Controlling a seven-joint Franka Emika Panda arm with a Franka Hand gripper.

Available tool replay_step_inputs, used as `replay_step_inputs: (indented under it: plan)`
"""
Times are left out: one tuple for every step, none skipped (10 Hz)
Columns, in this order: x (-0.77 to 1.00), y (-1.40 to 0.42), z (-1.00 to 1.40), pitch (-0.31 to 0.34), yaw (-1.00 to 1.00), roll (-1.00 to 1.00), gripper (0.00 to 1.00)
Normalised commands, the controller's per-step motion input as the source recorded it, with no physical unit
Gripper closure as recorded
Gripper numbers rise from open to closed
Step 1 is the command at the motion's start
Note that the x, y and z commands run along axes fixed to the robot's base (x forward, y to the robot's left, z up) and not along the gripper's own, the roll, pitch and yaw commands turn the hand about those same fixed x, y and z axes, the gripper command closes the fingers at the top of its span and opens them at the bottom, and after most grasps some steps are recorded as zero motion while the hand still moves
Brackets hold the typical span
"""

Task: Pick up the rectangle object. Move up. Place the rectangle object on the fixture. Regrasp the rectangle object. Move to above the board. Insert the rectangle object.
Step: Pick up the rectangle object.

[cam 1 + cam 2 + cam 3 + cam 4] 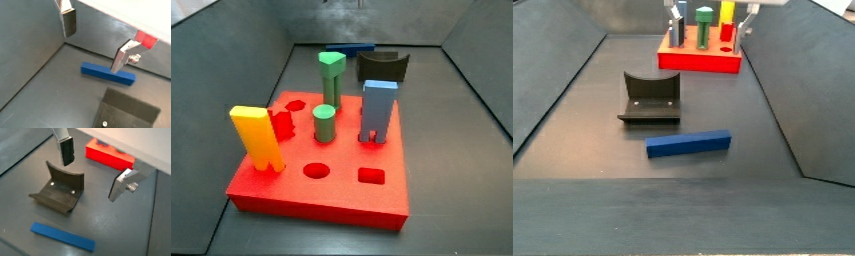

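Dark blue and slim, the rectangle object (688, 144) lies flat on the grey floor (593, 130), untouched, in the near part of the bin as a side view shows it. I see it in both wrist views as well, lying clear of everything, with nothing between the fingers (66, 151) but empty air.

Just beyond it stands the fixture (649, 97), black, with its curved upright rising from a base plate; bar and fixture are near each other but apart. Further off, at the far end, sits the red board (699, 58) with its coloured pegs standing in it.

The gripper (93, 42) hangs above the floor with its two silver plates spread wide, holding nothing. In a side view I catch only its fingertips near the board's end.

My judgement: the first step, the pick-up, is not yet done. The next move calls for bringing the spread jaws over the middle of the bar, squared across its narrow width, then descending to straddle it before closing.
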Motion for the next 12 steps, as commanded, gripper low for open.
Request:
replay_step_inputs:
  plan:
    - [0.13,0.07,-0.27,-0.043,-0.96,0.0,0.0]
    - [0.11,0.05,-0.25,-0.054,-0.97,0.0,0.0]
    - [0.02,0.0,-0.25,-0.081,-1.0,0.0,0.0]
    - [0.0,0.17,-0.28,-0.076,-0.81,0.0,0.0]
    - [0.0,0.31,-0.3,-0.093,-0.53,-0.11,0.0]
    - [0.0,0.42,-0.39,-0.067,-0.35,-0.23,0.0]
    - [0.0,0.44,-0.47,0.0,-0.33,-0.25,0.0]
    - [0.0,0.43,-0.46,-0.026,-0.3,-0.32,0.0]
    - [0.07,0.48,-0.36,-0.024,-0.21,-0.39,0.0]
    - [0.11,0.42,-0.27,-0.053,-0.22,-0.43,0.0]
    - [0.18,0.31,-0.17,-0.116,-0.29,-0.46,0.0]
    - [0.21,0.21,-0.15,-0.113,-0.38,-0.45,0.0]
